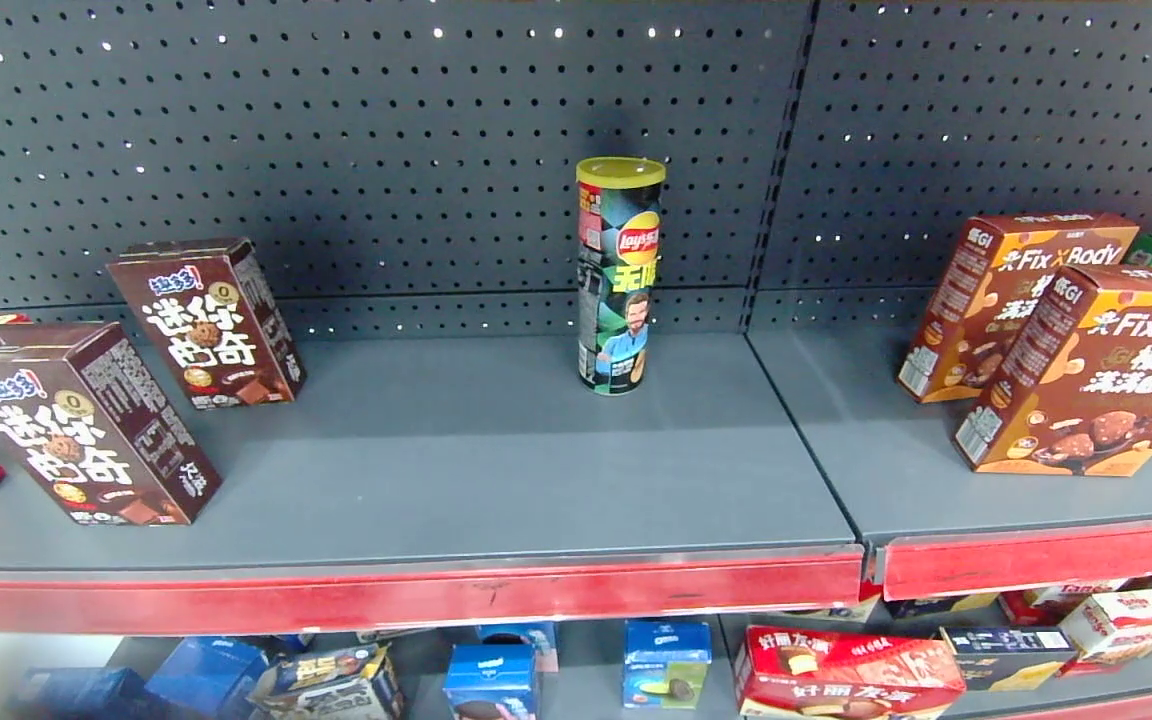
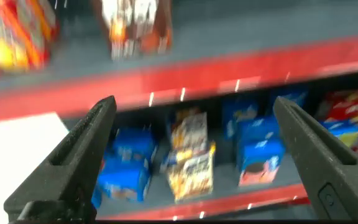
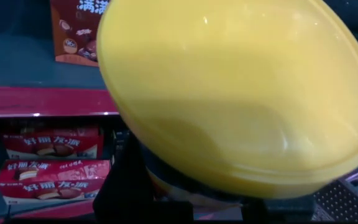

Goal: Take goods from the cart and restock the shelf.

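Chip can (image 3: 235,93), round yellow lid, glossy

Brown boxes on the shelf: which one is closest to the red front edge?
The leftmost brown box; the other brown box stands farther back, nearer the pegboard wall.

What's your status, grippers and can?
Left gripper open, empty, facing lower shelf. Right gripper shut on chip can, yellow lid towards camera. Second can standing on upper shelf; space either side.
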Available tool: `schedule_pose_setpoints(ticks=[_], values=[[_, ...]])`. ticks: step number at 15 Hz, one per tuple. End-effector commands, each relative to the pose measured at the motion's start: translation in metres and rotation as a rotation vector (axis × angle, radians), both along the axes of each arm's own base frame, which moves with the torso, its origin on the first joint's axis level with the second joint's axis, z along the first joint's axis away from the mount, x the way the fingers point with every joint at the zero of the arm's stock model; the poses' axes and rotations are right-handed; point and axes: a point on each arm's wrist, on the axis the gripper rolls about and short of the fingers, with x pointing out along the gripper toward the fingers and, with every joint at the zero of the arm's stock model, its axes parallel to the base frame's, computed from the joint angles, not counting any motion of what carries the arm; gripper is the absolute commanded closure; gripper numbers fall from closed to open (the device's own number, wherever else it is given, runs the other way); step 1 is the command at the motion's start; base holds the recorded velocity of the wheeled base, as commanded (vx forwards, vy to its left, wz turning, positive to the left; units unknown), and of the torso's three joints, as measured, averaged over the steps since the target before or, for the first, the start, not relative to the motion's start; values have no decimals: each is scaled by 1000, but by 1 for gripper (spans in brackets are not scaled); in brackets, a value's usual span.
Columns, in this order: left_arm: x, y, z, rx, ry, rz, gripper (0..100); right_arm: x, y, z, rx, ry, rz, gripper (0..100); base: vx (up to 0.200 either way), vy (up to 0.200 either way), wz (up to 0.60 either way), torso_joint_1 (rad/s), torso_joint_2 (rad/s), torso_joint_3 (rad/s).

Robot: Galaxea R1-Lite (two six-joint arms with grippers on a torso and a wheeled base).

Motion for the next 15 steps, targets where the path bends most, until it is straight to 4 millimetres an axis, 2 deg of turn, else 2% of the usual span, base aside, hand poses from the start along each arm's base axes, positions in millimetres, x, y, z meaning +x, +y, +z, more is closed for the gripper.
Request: schedule_pose_setpoints(ticks=[1,2,5,6,7,11,13,15], values=[[32,-4,112,19,-2,-171,0,-18,4,-1,-13,-63,-3,100,0,0,0,0,0,0],[47,-5,127,23,25,-233,0,-18,4,0,-14,-63,4,100,0,0,0,0,0,0],[92,-9,134,74,87,-359,0,-17,3,9,-15,-68,8,100,0,0,0,0,0,0],[97,-9,135,87,86,-366,0,-17,3,9,-14,-66,7,100,0,0,0,0,0,0],[121,-12,146,127,79,-395,0,-17,3,9,-15,-71,4,100,0,0,0,0,0,0],[152,-24,144,92,141,-480,0,-17,3,15,-16,-79,-2,100,0,0,0,0,0,0],[177,-27,161,7,121,-479,0,-16,3,19,-15,-79,-4,100,0,0,0,0,0,0],[203,-35,167,-6,142,-506,0,-12,2,27,-15,-76,-12,100,0,0,0,0,0,0]])
